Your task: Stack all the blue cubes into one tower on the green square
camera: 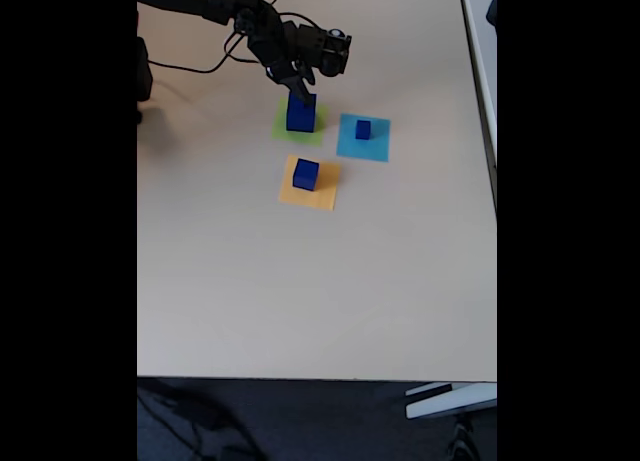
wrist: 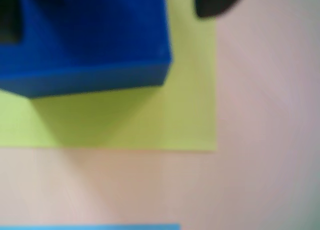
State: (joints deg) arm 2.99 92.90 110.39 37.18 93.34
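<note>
Right now your hand [camera: 298, 89] sits at the upper middle of the fixed view, directly over the largest blue cube [camera: 301, 113], which stands on the green square [camera: 317, 134]. In the wrist view that cube [wrist: 85, 35] fills the upper left, resting on the green paper [wrist: 190, 115], with one dark fingertip [wrist: 215, 3] at the top edge, off the cube's right side. Whether the fingers grip the cube or have parted from it, you cannot tell from these pictures; the tip looks apart from the cube's face, so I'd judge it loosened.

The relation that matters: the other two cubes lie lower in the fixed view than your hand. The middle-sized blue cube [camera: 306, 174] stands on the orange-yellow square [camera: 325, 196], straight below the green one; the smallest blue cube [camera: 363, 129] sits on the cyan square [camera: 378, 146], just to the right. Probably the largest cube, on the green square, comes next, so centre the open fingers over it.
</note>
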